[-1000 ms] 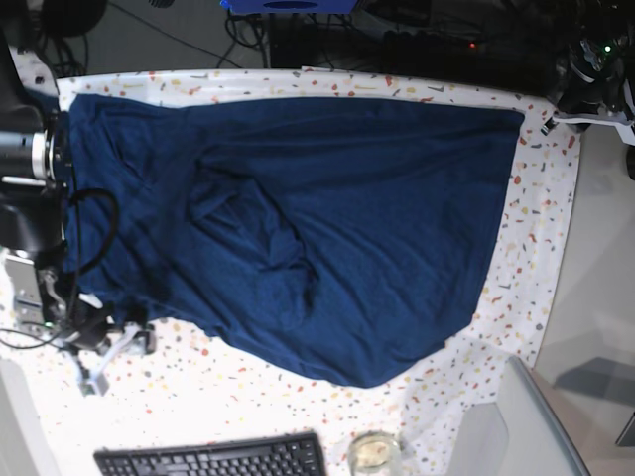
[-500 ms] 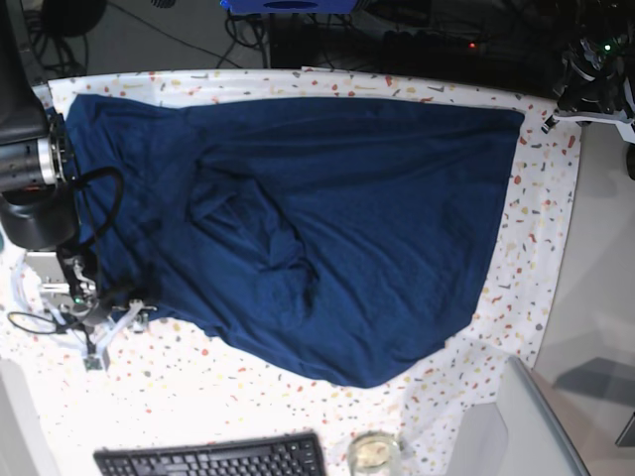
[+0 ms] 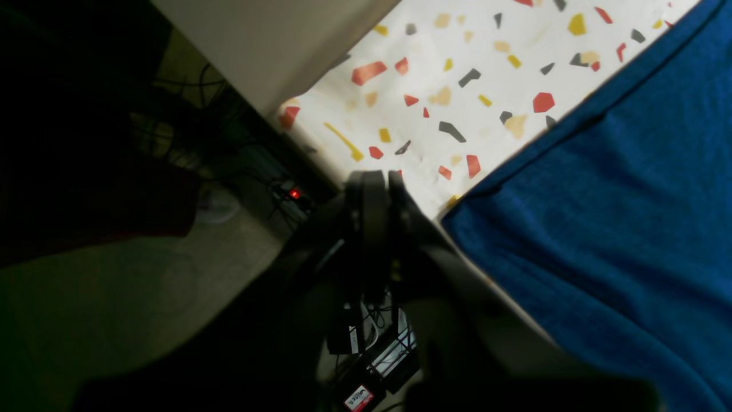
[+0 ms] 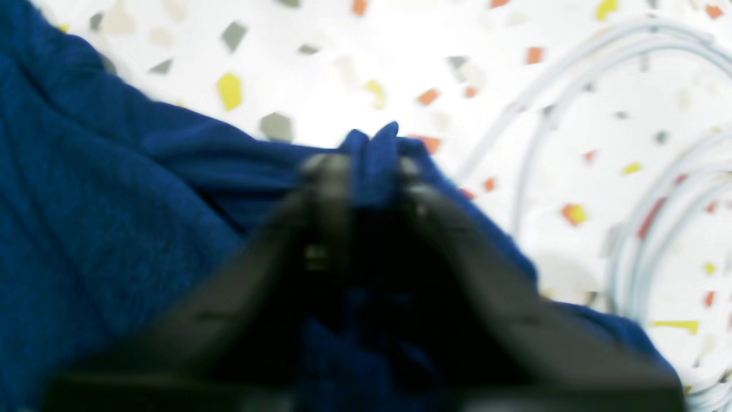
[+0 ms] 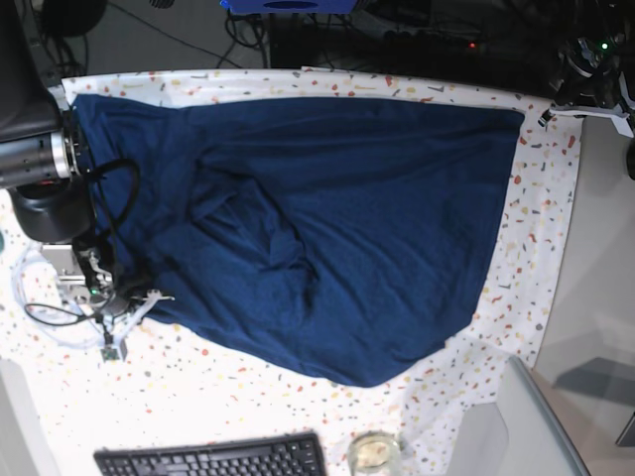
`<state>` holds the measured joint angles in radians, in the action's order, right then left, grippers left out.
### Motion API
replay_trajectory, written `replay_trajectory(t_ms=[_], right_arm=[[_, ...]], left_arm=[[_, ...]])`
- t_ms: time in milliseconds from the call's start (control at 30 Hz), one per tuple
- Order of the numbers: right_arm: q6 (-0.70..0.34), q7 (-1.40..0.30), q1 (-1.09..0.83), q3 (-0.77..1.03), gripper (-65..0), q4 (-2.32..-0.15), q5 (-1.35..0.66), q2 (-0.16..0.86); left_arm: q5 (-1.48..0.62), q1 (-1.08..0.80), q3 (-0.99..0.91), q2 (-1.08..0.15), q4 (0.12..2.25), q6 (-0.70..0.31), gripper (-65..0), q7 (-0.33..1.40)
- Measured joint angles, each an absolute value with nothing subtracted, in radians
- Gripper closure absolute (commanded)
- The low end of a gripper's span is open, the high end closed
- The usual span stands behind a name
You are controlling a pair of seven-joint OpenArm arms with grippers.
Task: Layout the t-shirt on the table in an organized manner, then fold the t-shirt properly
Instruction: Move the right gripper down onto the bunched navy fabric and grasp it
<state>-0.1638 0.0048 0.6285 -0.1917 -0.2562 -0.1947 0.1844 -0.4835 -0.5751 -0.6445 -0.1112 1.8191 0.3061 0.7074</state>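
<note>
- A table (image 5: pixel 298 397) covered in white cloth flecked with red, yellow and grey fills the base view; a dark floor with cables lies beyond its far edge.
- The t-shirt (image 5: pixel 327 218), plain navy blue, lies spread over most of the table, rumpled with folds a little left of its middle.
- Left of the t-shirt, the right arm reaches down over the table's left side, with pale cables looped on the cloth beside it.
- The right gripper (image 4: pixel 366 171) is clenched on a bunched bit of the t-shirt's edge (image 4: pixel 114 217); blue fabric pokes up between its blurred dark fingers (image 4: pixel 326 189).
- Below the t-shirt, a wide strip of bare flecked cloth runs along the table's near side, with a black keyboard (image 5: pixel 213 458) and a glass jar (image 5: pixel 374 453) at the near edge.
- Right of the t-shirt, a narrower strip of bare cloth separates its straight hem from the table's right edge.
- At the table's far right corner, just off the t-shirt's corner (image 3: pixel 600 229), the left gripper (image 3: pixel 380 189) hangs clenched on nothing, over the table edge.
- Beyond that edge lies a plain grey surface (image 5: pixel 605 288).
</note>
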Motion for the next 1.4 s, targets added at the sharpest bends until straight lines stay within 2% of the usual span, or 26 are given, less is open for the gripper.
replay_trajectory(t_ms=[33, 367, 867, 967, 1133, 1200, 1367, 1400], right_arm=[[-0.164, 0.001, 0.628, -0.192, -1.7, -0.269, -0.195, 0.185], [-0.164, -0.117, 0.608, -0.192, 0.0, -0.560, -0.194, 0.245], [-0.164, -0.150, 0.596, -0.192, 0.0, -0.662, -0.195, 0.231], [-0.164, -0.186, 0.527, -0.192, 0.0, -0.719, -0.194, 0.228], [-0.165, -0.220, 0.329, -0.194, 0.0, -0.968, -0.193, 0.212], [-0.165, -0.310, 0.271, -0.195, 0.0, -1.079, -0.196, 0.201], [-0.164, -0.400, 0.140, -0.190, -0.3, -1.218, -0.191, 0.176], [-0.164, -0.419, 0.117, -0.191, -2.7, -1.235, -0.195, 0.169]], left_arm=[[-0.483, -0.581, -0.645, -0.111, 1.819, 0.306, 0.0, 0.707], [-0.484, -0.581, -0.645, -0.111, 1.819, 0.306, 0.0, 0.707], [-0.483, -0.579, -0.643, -0.114, 1.819, 0.306, 0.0, 0.707], [-0.484, -0.575, -0.639, -0.113, 1.819, 0.306, 0.0, 0.708], [-0.488, -0.537, -0.636, -0.114, 1.819, 0.297, 0.0, 0.707], [-0.484, -0.542, -0.636, -0.113, 1.819, 0.303, 0.0, 0.708], [-0.480, -0.529, -0.638, -0.114, 1.819, 0.307, 0.0, 0.708], [-0.481, -0.525, -0.638, -0.115, 1.819, 0.303, 0.0, 0.707]])
